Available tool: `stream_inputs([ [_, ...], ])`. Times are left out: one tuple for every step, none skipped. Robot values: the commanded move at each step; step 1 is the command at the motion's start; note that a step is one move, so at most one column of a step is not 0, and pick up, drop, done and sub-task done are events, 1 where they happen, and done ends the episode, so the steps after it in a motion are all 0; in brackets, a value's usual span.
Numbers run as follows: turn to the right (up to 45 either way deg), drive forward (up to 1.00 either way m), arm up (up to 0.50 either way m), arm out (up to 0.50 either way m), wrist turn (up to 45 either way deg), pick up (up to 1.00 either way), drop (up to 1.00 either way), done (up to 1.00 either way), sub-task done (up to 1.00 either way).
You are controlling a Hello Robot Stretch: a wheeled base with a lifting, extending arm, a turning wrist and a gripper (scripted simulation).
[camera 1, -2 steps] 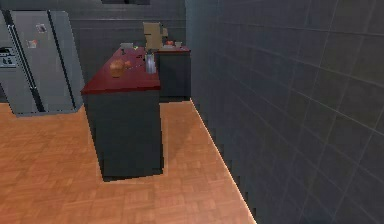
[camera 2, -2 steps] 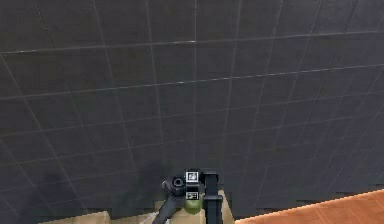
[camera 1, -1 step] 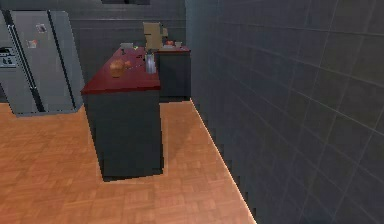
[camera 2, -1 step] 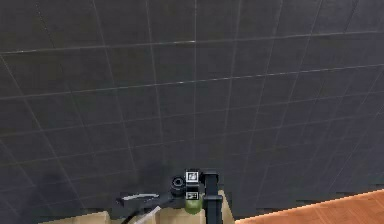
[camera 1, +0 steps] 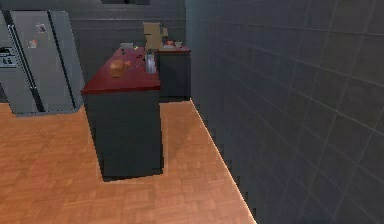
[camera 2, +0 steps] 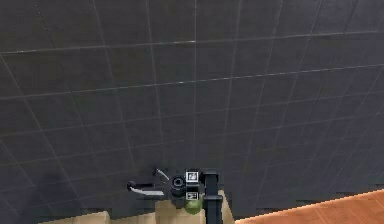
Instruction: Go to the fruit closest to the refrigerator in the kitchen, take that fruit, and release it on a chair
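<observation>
One dark tiled wall faces the arm side, with tan furniture below the gripper. Refrigerator stands at the forward view's left. The red-topped island ahead carries an orange blob, likely the fruit. Gripper hangs by the wall with a small green blob at its markers; can't tell if it holds anything.

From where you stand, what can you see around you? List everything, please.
refrigerator: one, grey, forward view's left, far end.
island counter: one, dark body, red top, mid-floor.
orange-brown thing: one, on the island's top.
silvery thing: one, on the island's top, to the right.
back counter: one, dark, red top, beyond the island.
tan box: one, beyond the island.
tiled wall: dark grey, forward view's right.
floor: orange wood.
arm: one, dark bar, arm side view's bottom edge.
gripper: one, dark, against the wall.
</observation>
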Motion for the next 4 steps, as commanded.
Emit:
stream_inputs([
  [0.0,0.0,0.0,0.0,45.0,0.0,0.0,0.0,0.0],
  [0.0,0.0,0.0,0.0,9.0,0.0,0.0,0.0,0.0],
  [0.0,0.0,-0.3,0.0,0.0,0.0,0.0,0.0,0.0],
  [0.0,0.0,0.0,0.0,0.0,1.0,0.0,0.0,0.0],
])
